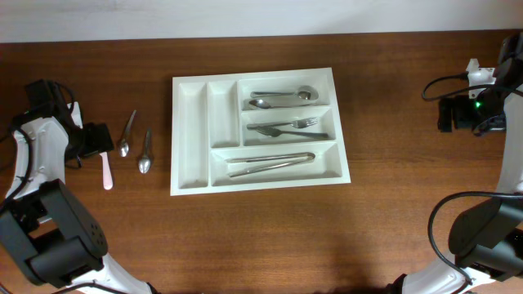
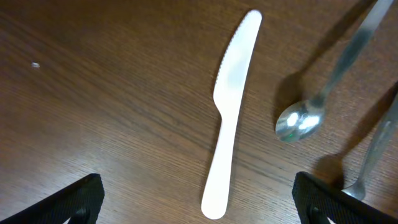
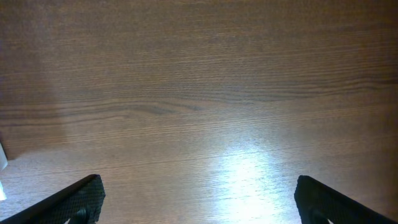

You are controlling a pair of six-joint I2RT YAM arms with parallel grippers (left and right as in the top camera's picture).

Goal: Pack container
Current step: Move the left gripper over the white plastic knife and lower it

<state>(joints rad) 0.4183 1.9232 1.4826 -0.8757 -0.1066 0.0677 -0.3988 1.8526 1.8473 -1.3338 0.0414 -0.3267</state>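
Wood table (image 1: 392, 204), container (image 1: 189, 135) at centre, its long slots holding cutlery. I have the left gripper (image 2: 199, 202) wide open over the white plastic knife (image 2: 227, 118), 9 o'clock of the container. Next: descend, pinch the handle. Spoon (image 2: 300, 121) near at 3 o'clock, tight. Right gripper (image 3: 199, 202) open over bare wood.

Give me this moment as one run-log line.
left gripper: open, above white plastic knife | right gripper: open, over table | container: long compartments hold cutlery | two spoons outside
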